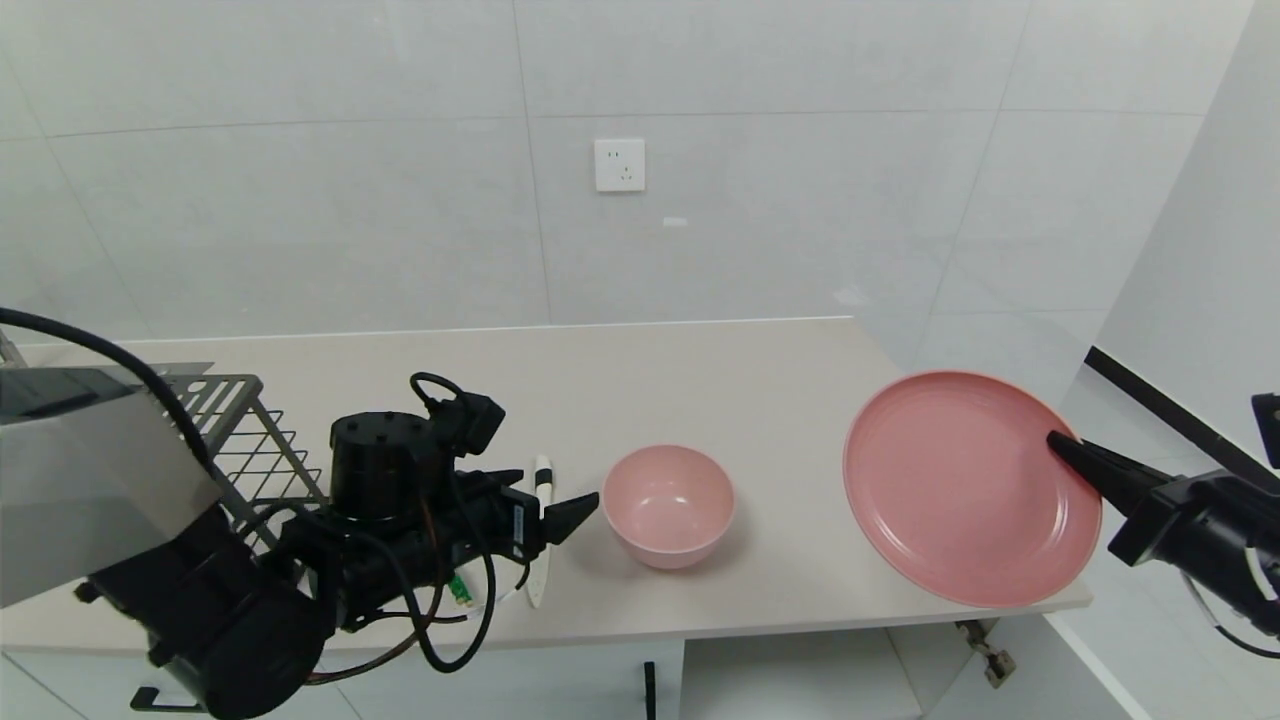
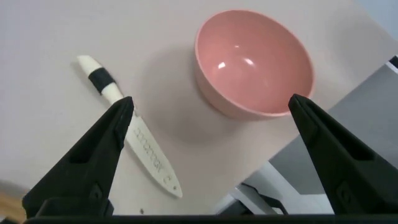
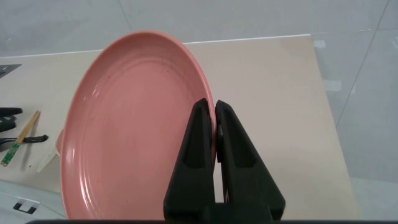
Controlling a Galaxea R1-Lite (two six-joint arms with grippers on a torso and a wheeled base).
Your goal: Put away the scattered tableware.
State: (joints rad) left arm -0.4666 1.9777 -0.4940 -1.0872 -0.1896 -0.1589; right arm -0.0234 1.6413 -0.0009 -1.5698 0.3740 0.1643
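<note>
Kitchen: tiled wall (image 1: 750, 230), countertop (image 1: 700, 390), dish rack (image 1: 245, 440)

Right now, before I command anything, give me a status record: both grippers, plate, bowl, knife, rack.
right gripper: shut on the rim of the round pink plate
plate pose: tilted, at the right end of the beige countertop
left gripper: open, above the countertop, holding nothing
pink bowl: upright, empty, mid-counter
white knife: black band on the handle, lying flat, left of the bowl, apart from it
wire dish rack: at the counter's left end
</note>
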